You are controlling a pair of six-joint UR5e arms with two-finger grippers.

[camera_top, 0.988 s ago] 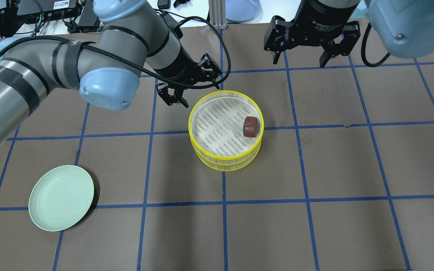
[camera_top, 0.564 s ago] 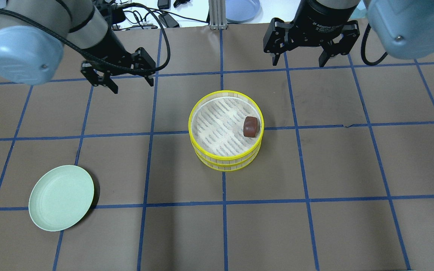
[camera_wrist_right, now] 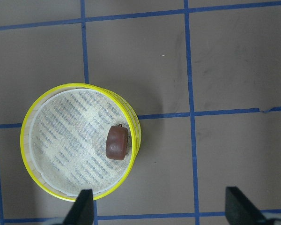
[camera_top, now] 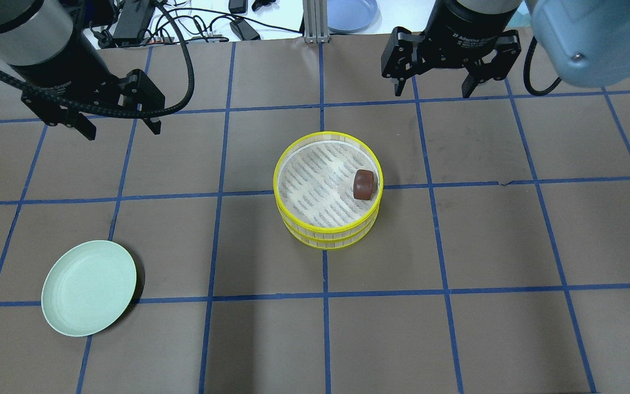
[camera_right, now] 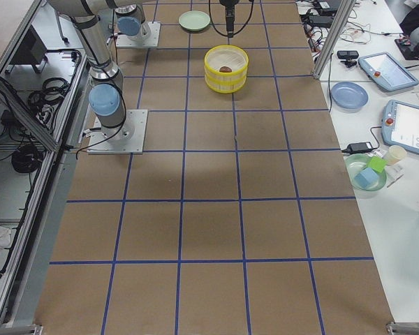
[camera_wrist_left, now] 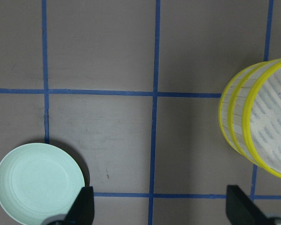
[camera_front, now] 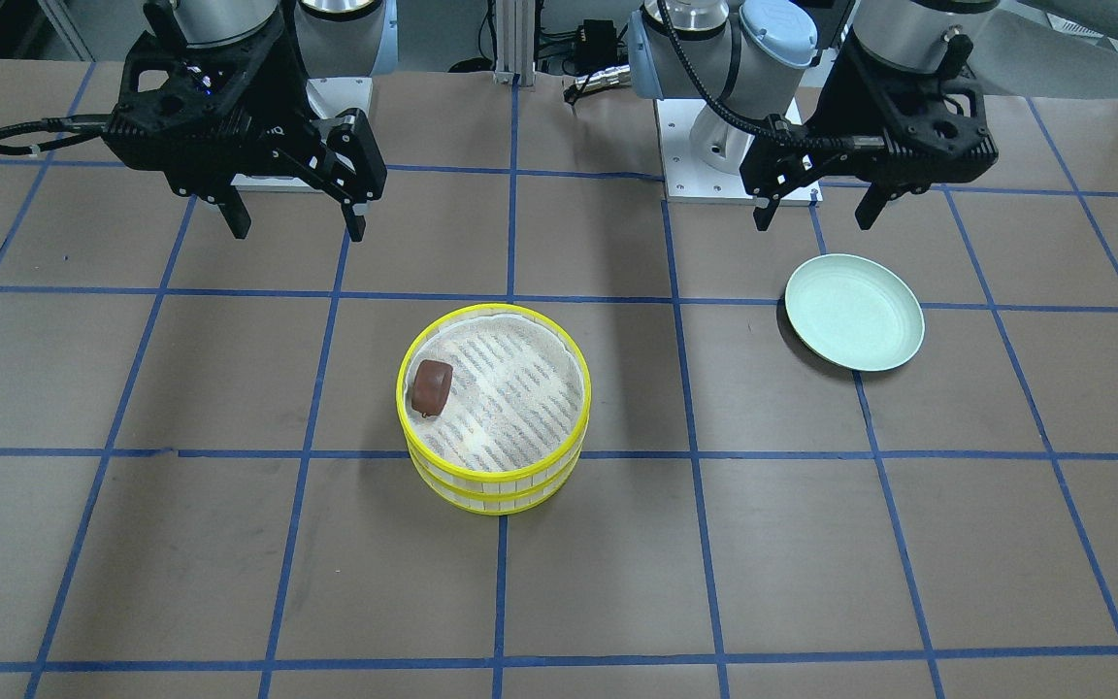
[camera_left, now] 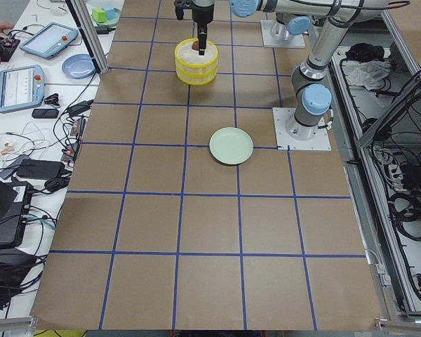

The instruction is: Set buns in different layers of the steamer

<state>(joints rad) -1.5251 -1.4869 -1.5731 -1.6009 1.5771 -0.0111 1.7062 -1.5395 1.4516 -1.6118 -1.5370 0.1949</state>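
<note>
Seen from above, a brown table ruled into squares. At the far left, the left gripper hangs above the table, its fingers spread wide with nothing between them. Nearer the camera on that side lies a pale green plate. In the middle stands the steamer — two stacked tiers with yellow rims. The dark reddish-brown bun lies on the striped liner of the upper tier, against its right-hand wall. At the far right, the right gripper hangs well apart from the steamer — fingers likewise spread wide, gripping nothing.
</note>
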